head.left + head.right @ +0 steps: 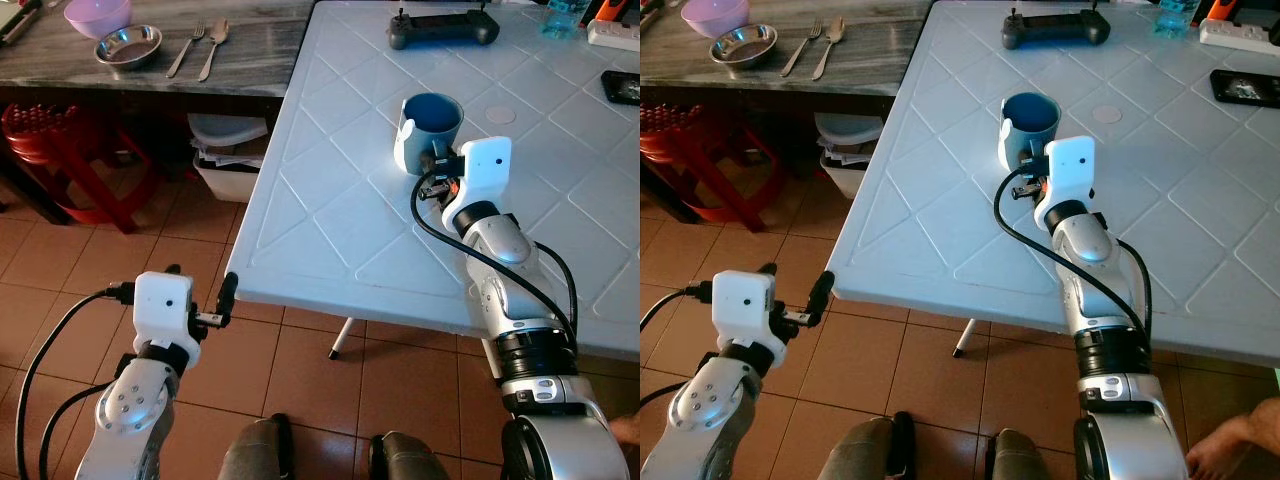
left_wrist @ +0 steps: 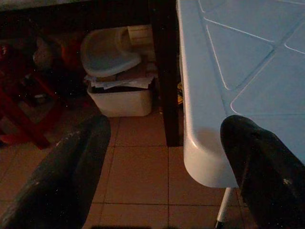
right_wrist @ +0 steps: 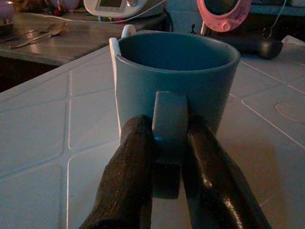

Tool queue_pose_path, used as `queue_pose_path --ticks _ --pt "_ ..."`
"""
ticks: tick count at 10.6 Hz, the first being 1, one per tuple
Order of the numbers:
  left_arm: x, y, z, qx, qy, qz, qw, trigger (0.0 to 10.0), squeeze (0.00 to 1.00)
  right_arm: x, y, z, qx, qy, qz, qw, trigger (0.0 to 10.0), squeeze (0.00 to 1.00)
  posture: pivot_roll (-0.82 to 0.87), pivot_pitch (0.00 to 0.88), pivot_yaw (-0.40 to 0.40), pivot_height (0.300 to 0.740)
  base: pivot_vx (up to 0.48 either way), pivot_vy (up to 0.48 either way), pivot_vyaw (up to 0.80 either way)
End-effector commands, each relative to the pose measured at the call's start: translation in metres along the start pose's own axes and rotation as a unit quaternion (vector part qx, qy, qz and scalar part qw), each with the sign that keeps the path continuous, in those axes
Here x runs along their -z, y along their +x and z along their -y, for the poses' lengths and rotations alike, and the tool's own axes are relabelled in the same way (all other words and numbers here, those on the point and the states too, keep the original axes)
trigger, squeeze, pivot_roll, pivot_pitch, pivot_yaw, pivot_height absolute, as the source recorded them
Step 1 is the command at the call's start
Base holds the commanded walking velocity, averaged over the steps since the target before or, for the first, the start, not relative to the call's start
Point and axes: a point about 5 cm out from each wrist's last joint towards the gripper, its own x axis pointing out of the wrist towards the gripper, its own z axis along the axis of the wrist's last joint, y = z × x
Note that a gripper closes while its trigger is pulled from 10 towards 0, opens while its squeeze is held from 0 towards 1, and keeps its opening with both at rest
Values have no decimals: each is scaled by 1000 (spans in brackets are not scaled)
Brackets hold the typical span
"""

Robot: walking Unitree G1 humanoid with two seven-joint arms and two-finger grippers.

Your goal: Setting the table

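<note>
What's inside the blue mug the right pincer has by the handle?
The blue mug looks empty: only its dark blue inner wall and bottom show. The right pincer is shut on its handle; the near inner wall is hidden by the rim.

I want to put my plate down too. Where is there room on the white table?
Bare room lies on the white table between its near edge and the blue mug held by the right end effector. The far edge is crowded: controller, power strip.
</note>
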Motion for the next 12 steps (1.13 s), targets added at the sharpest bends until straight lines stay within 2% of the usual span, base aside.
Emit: queue_pose_path --ticks 1,3,4,5,6,8,9,10,11,12 --pt "5 1 -1 -6 3 -9 1000 10000 0 -4 2 1 2 4 9 1000 0 0 33 166 85 740 0 0 0" --pt "7 7 -4 -25 5 -7 1000 10000 0 -10 -6 2 19 18 30 999 0 0 23 118 74 740 0 0 0" --pt "8 11 -8 -41 19 -3 999 10000 0 -11 -16 -3 24 32 43 998 0 0 18 95 69 740 0 480 0" --pt "9 13 -11 -52 9 -3 999 10000 0 -12 -28 -8 31 36 56 997 0 0 15 71 63 740 0 480 0" --pt "12 15 -17 -59 6 -7 998 10000 0 -17 -49 -14 49 16 92 994 0 0 -5 31 59 740 0 480 0" --pt "16 21 -19 -62 9 -7 998 10000 0 -10 -60 -16 63 21 79 995 0 0 -18 0 59 740 0 480 0" --pt "17 27 -17 -56 -14 -2 998 10000 0 -4 -66 -19 64 18 64 996 588 0 -25 0 65 740 0 476 0" --pt "15 30 -15 -53 -13 5 999 10000 0 -4 -68 -20 61 15 63 996 1725 0 -32 0 63 740 0 476 0" --pt "10 36 -12 -47 -4 21 999 10000 0 -3 -68 -19 60 12 61 996 3647 0 -36 0 63 740 0 420 0" --pt "8 39 -10 -42 1 30 999 10000 0 -2 -68 -19 57 9 58 997 7765 0 -37 0 63 740 292 382 0"
